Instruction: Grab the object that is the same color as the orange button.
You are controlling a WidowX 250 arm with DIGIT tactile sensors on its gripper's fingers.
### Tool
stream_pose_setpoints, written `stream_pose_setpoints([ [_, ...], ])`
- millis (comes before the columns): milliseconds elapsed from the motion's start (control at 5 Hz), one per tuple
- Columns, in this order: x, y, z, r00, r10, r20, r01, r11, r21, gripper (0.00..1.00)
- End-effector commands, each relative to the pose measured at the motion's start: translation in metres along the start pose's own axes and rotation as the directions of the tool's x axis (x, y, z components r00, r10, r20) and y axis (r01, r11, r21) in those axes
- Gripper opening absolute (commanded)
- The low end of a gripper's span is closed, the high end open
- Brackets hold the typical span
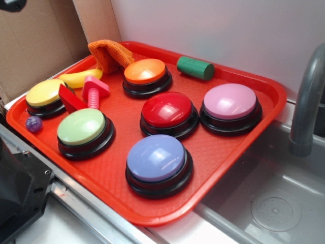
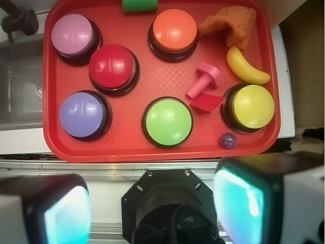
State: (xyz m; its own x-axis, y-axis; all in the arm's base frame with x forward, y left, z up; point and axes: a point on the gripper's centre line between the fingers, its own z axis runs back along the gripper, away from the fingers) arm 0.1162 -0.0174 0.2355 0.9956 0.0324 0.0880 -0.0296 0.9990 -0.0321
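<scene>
Orange cloth (image 1: 108, 54) (image 2: 231, 23) sits crumpled and nubbly in the tray's (image 1: 223, 152) (image 2: 127, 147) far left corner of the exterior view, just beside the glossy orange button (image 1: 146, 76) (image 2: 174, 33) and touching the smooth yellow banana (image 1: 80, 78) (image 2: 246, 66). You see the gripper (image 2: 152, 203) poised outside the tray's near edge in the wrist view, its two pads spread wide apart and holding nothing. A pink plastic bolt (image 1: 94, 91) (image 2: 203, 80) lies close by.
</scene>
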Motion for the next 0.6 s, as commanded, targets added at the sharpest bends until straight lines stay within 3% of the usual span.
stream_pose_setpoints([
  [0, 0.000, 0.000, 0.000, 1.000, 0.000, 0.000, 0.000, 1.000, 0.000, 1.00],
  [200, 0.022, 0.003, -0.006, 0.995, 0.093, 0.029, -0.093, 0.996, -0.006, 1.00],
  [400, 0.064, 0.020, -0.017, 0.947, 0.308, 0.093, -0.311, 0.950, 0.023, 1.00],
])
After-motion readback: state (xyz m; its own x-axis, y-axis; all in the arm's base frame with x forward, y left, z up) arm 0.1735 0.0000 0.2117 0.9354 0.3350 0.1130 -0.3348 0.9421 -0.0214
